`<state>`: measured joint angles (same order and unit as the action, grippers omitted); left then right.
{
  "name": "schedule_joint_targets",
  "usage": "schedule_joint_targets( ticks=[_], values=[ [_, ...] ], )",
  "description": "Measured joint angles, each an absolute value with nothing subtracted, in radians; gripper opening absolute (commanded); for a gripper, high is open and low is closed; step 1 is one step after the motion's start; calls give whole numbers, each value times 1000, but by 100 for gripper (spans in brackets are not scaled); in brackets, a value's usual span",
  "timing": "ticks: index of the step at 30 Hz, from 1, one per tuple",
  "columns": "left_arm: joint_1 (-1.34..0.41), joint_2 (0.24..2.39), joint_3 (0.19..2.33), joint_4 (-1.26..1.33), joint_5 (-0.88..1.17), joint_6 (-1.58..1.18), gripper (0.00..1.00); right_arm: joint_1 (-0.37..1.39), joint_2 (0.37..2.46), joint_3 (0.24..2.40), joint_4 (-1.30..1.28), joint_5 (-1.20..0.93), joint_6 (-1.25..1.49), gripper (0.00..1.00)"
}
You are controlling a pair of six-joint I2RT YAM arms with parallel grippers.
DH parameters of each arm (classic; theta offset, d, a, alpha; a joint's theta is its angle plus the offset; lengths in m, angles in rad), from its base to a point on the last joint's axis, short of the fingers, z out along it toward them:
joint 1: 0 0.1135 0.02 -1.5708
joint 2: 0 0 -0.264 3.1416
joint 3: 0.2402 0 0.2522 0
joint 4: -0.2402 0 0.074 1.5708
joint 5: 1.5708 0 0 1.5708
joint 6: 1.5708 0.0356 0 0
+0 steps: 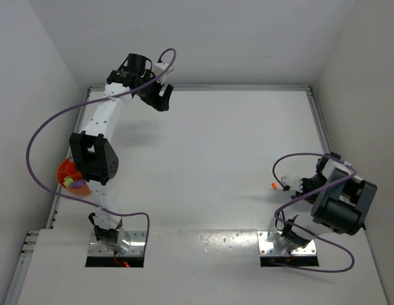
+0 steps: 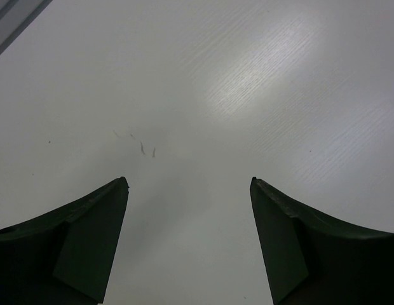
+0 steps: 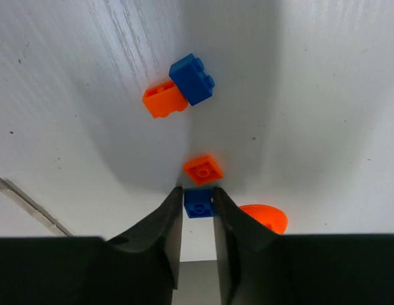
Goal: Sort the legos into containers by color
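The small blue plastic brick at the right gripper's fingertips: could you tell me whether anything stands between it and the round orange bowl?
Yes: the left arm's black elbow hangs over the round orange bowl, hiding much of it. The small blue plastic brick sits pinched in the right gripper.

Robotics lab cell | I see white tabletop [image 1: 216, 146] boxed by white walls [image 1: 235, 38] | left arm [image 1: 101, 121], right arm [image 1: 340, 203] bolted on

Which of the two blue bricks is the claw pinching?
The lower blue brick, squeezed between the right gripper's fingers. The other blue brick lies farther off, touching an orange brick.
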<state>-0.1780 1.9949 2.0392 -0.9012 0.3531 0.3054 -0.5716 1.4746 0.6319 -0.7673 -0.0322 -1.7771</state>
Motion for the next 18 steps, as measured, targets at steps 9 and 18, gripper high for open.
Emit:
schedule_joint_targets(
  ticks=[9,18],
  values=[
    [-184,2000,2039,-905,350,310,83,-572,1442,606,-744,-28,-1781,1],
    [-184,2013,2039,-905,351,313,82,-574,1436,612,-770,-59,-1782,0]
  ],
)
